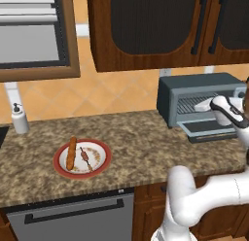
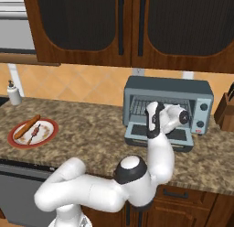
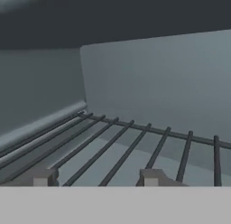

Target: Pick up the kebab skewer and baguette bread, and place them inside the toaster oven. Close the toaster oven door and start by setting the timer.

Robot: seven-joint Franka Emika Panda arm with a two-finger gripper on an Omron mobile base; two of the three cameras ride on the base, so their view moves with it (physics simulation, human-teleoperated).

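**No readable text anywhere**

No letters, numbers, brand marks or signs can be read in any of the three views. The boxy grey-blue toaster oven (image 2: 168,112) has a knob panel on its right side, yet its dials carry no legible markings. The white soap dispenser bottle (image 1: 19,118) on the speckled stone bench (image 1: 146,147) bears no label, and the grey dishwasher front (image 1: 73,218) below shows no badge. The dark wooden upper cabinets (image 2: 137,29) are likewise plain
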